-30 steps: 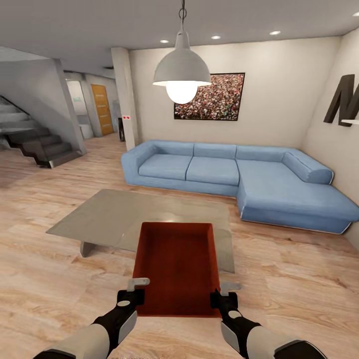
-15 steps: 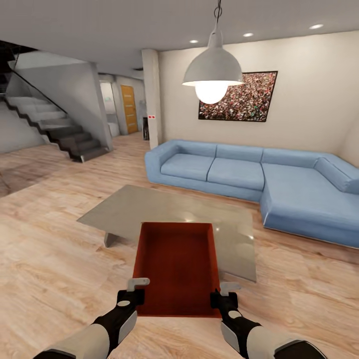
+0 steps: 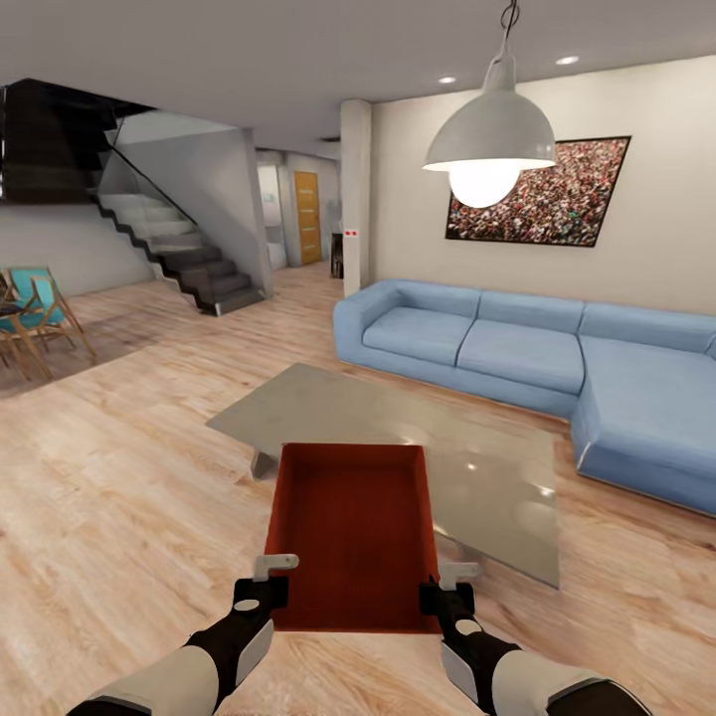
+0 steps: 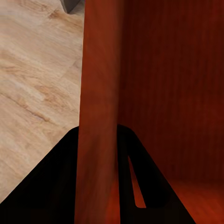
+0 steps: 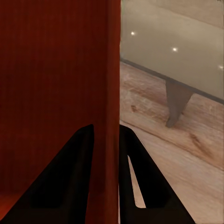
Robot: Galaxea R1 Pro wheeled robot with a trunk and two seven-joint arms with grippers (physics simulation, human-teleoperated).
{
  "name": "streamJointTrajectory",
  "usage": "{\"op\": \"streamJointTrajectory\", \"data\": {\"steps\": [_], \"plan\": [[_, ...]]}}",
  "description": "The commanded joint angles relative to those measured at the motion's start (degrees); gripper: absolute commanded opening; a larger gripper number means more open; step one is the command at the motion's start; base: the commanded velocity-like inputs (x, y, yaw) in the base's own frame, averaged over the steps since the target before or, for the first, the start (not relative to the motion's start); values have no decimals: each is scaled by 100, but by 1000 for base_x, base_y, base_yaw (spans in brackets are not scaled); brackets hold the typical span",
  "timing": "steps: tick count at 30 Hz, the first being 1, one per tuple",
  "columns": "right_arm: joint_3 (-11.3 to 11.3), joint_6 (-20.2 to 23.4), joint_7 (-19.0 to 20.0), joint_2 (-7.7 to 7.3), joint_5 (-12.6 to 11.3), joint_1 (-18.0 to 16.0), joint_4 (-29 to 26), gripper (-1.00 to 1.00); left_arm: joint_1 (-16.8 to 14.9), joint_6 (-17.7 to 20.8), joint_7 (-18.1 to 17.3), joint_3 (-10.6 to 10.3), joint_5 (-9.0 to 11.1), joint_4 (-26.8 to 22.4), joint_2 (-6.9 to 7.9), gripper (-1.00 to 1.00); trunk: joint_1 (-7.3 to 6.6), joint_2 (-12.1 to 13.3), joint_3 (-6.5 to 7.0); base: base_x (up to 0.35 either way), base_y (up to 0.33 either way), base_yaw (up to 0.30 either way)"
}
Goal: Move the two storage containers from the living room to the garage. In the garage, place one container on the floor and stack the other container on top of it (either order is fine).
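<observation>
Black fingers (image 4: pixel 60 186) of the left end effector (image 3: pixel 265 587) were seen clamped on either side of the left wall of an orange-red storage container (image 3: pixel 353 532), one finger outside the wall and one inside it, as shown in the left wrist view. In the same manner, the right end effector (image 3: pixel 447 592) was closed on the container's right wall, its dark fingers (image 5: pixel 70 177) pressed against both faces of the thin wall in the right wrist view. The container (image 4: pixel 154 93) was held open side up between the two end effectors, at their near corners, clear of the light wood plank floor (image 3: pixel 129 497) of the living room. Its inside was bare and dark red.

Just beyond the far edge of the container, a low grey glossy coffee table (image 3: pixel 398 438) was seen standing on the planks, with ceiling lights reflected in its top. Farther back and to the right, a blue corner sofa (image 3: pixel 517 358) was set against a pale wall, under a framed picture (image 3: pixel 542 194). A white pendant lamp (image 3: pixel 489 149) was hung above the table. At the far left, a dark staircase (image 3: pixel 189 254) with a glass balustrade was visible, with a wooden door (image 3: pixel 307 217) beyond it and turquoise folding chairs (image 3: pixel 35 313) at the left edge.
</observation>
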Motion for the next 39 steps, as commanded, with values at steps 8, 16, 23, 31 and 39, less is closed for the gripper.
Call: {"op": "streamJointTrajectory", "data": {"steps": [8,16,23,31,39], "plan": [[-107,-4,10,-58,156,-5,-13,-100,-8,1,51,237,252,9,71,-100,0,-5,-7,0,0,300],[-107,-4,11,-58,156,-5,-13,-100,-8,1,51,237,252,9,70,-100,0,-5,-7,0,0,300],[-107,-4,12,-58,156,-5,-13,-100,-8,1,52,240,252,9,71,-100,0,-5,-7,0,0,300],[-107,-4,11,-58,156,-5,-13,-100,-8,1,52,237,252,5,69,-100,0,-5,-7,0,0,300],[-107,-4,16,-58,156,-5,-13,-100,-8,1,52,237,252,0,68,-100,0,-5,-7,0,0,300]]}}
